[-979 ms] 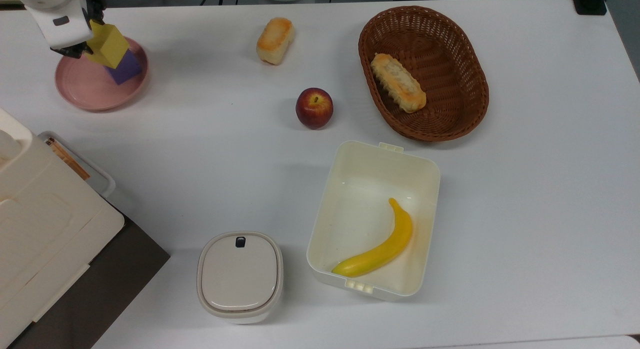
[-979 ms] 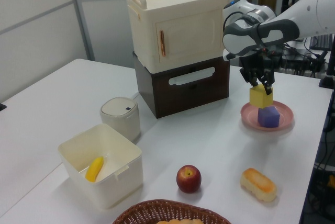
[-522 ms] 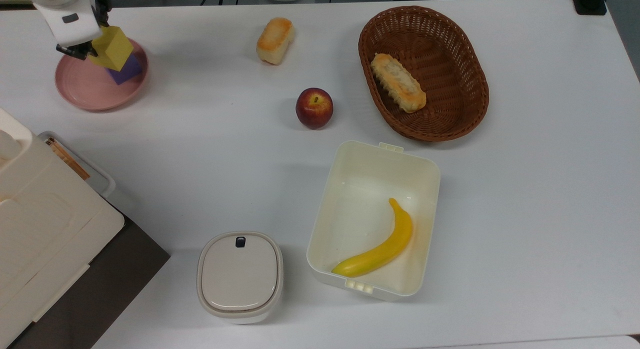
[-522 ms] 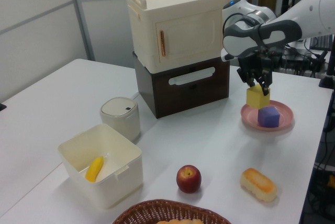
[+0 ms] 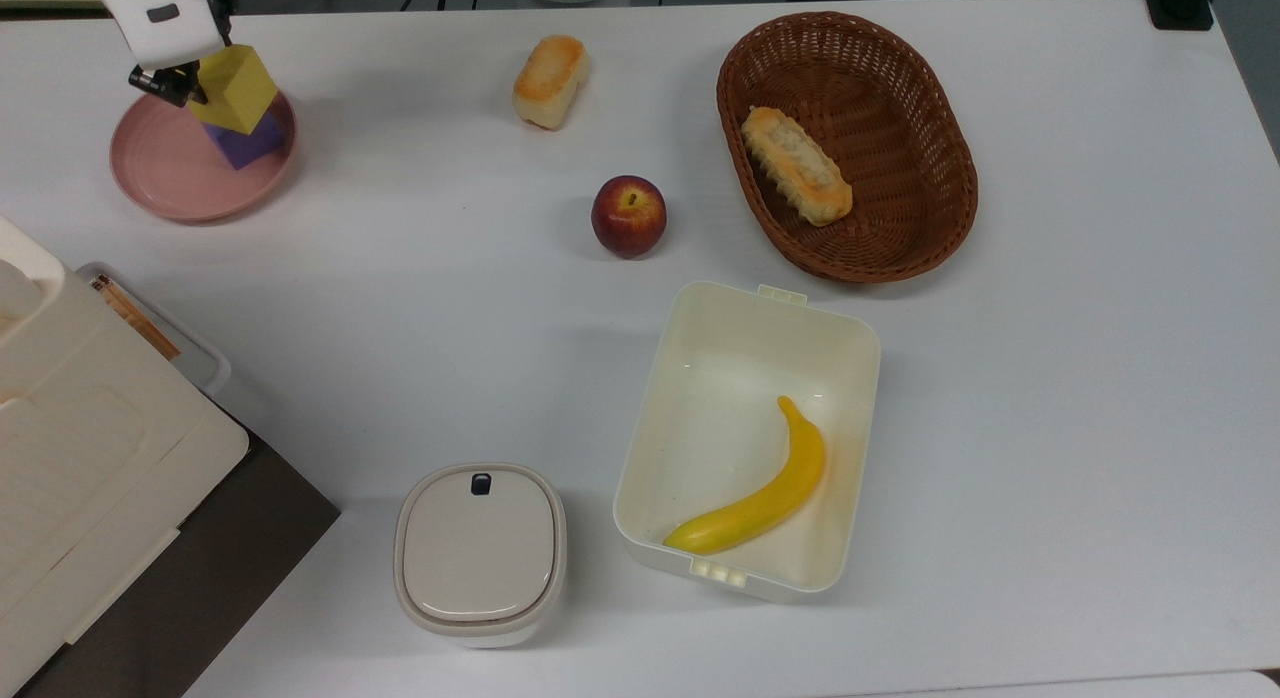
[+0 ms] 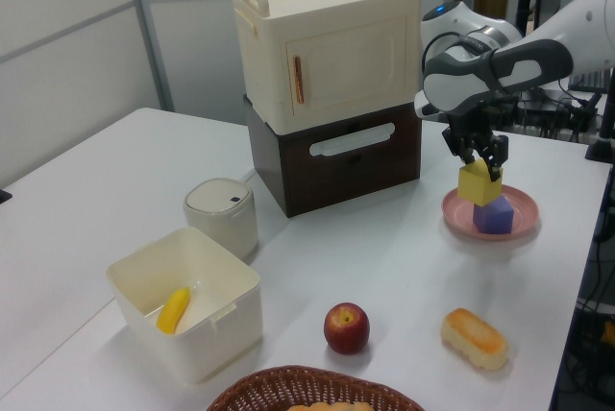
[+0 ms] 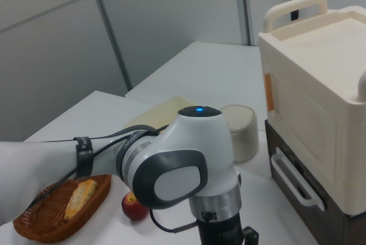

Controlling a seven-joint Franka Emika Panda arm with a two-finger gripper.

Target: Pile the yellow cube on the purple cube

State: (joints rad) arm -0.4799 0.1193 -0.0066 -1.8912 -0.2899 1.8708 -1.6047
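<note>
pincer: the gripper (image 6: 482, 163) is clenched on the yellow cube (image 6: 479, 183), fingers on its upper part
yellow cube: tilted, above the purple cube (image 6: 496, 215); whether they touch i cannot tell
purple cube: on the pink plate (image 5: 160, 173), toward the top view's right of it
plate: near the top view's upper left corner of the white table (image 5: 400, 278)
apple (image 5: 628, 216): well apart, between bread roll (image 5: 549, 80) and lunch box (image 5: 700, 378)

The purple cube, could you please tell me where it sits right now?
The purple cube sits on the pink plate at the top view's upper left, directly beneath the yellow cube held in the gripper.
</note>
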